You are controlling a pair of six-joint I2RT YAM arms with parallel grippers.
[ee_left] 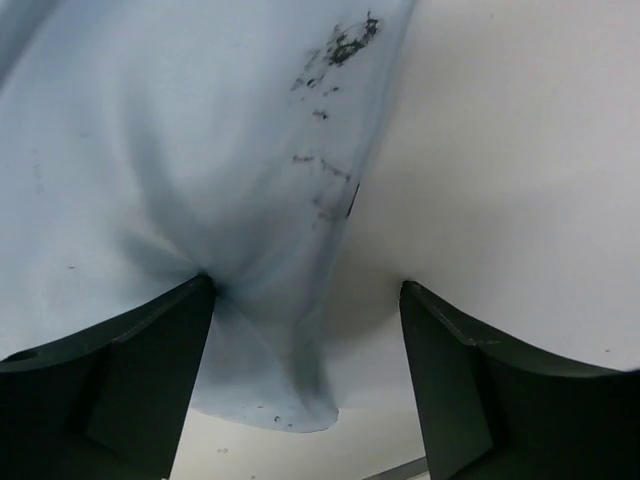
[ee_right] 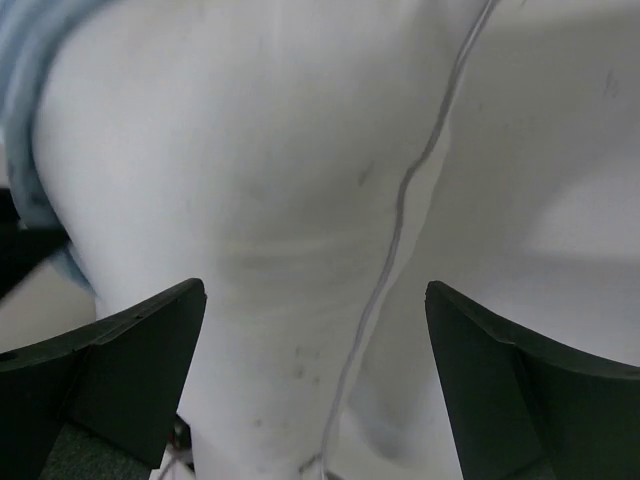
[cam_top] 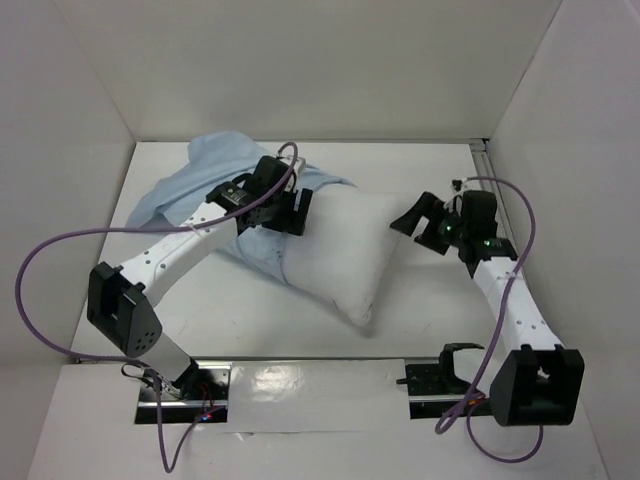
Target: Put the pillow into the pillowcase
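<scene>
Straddling the pillowcase (cam_top: 200, 185) edge with our released left claw (cam_top: 287, 207), we are seeing the pillow (cam_top: 345, 255) lying slantwise, left end inside; our right claw (cam_top: 420, 228), released too, is facing its bare right end.

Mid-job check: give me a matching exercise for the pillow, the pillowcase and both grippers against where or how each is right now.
1. plump white stuffed pillow
2. thin light blue fabric pillowcase
3. left gripper
4. right gripper

A. open, at the pillow's right end
B. spread from the table's left over the pillow's left end
C. open, over the blue cloth's edge on the pillow
D. lying diagonally mid-table

Pairs: 1-D, 2-B, 3-C, 4-A
</scene>
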